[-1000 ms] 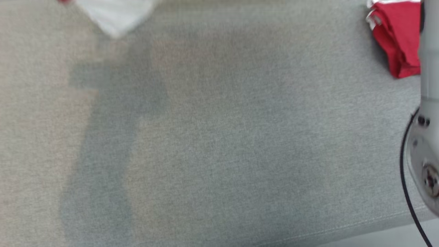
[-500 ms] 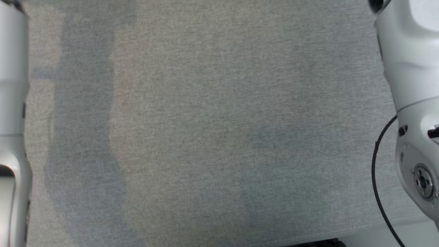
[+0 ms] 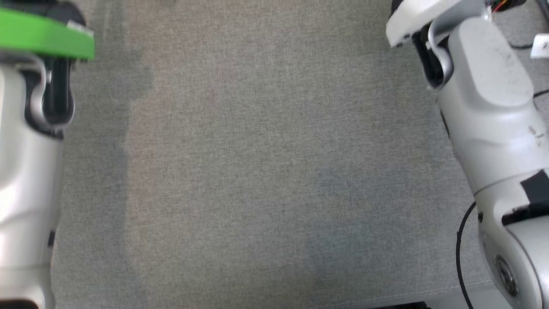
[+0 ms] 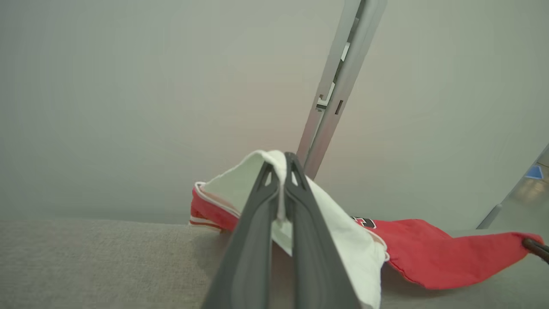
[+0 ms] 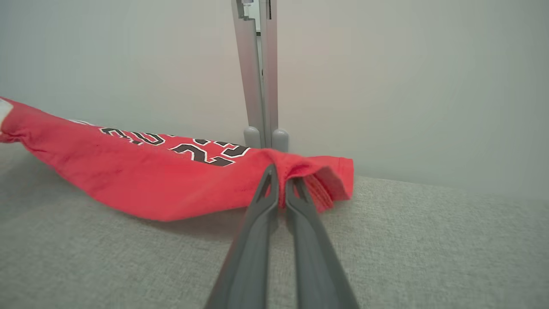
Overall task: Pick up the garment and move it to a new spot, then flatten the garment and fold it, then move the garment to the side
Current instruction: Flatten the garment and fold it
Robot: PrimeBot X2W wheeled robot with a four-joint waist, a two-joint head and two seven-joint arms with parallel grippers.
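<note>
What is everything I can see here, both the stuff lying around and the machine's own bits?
garment: one, red and white with black lettering, lying along the far part of the surface
fabric-covered surface: one, grey, under everything
wall panels: two, pale, behind the surface
metal post: one, silver, upright between the panels
cable: one, black, beside the right forearm
green plate: one, green, atop the left forearm
left forearm: one, pale grey, head view's left edge
right forearm: one, pale grey, head view's right edge
left gripper: one, dark grey, pinching the garment's white part
right gripper: one, dark grey, pinching its red edge
</note>
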